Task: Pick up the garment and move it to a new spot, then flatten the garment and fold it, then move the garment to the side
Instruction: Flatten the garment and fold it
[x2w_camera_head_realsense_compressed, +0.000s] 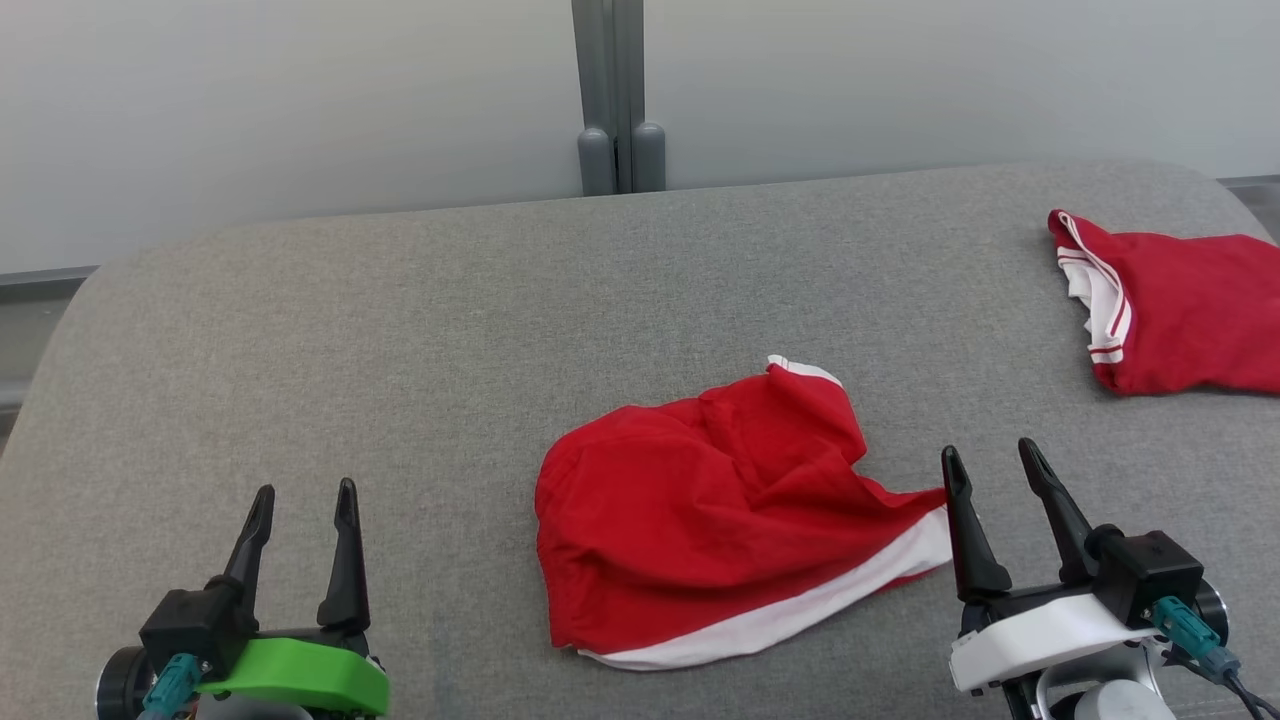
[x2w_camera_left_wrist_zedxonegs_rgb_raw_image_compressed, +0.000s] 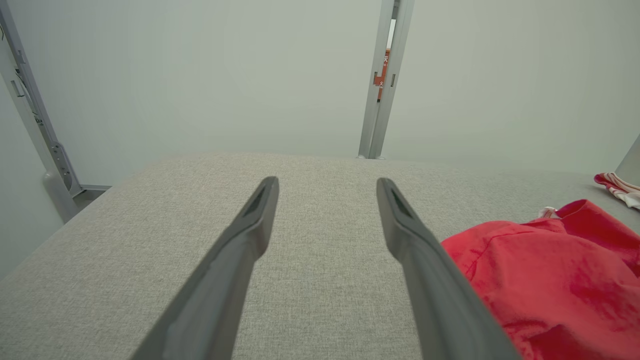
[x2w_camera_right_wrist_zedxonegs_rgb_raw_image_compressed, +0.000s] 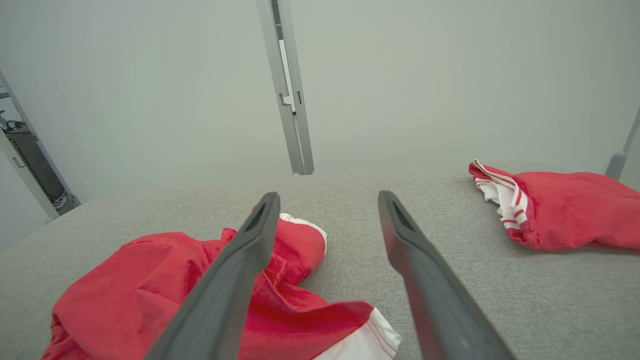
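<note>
crumpled red garment (x2w_camera_head_realsense_compressed: 720, 520), left gripper (x2w_camera_head_realsense_compressed: 306, 487) and right gripper (x2w_camera_head_realsense_compressed: 990, 448) both spread, empty; risk: pinching one loose fold drags it bunched.

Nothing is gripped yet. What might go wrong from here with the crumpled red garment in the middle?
1. The crumpled red garment with a white band lies bunched; the open right gripper could pinch several layers, hampering flattening.
2. A second red garment with striped trim lies far right on the grey fabric surface; the folded one might get set on it.
</note>
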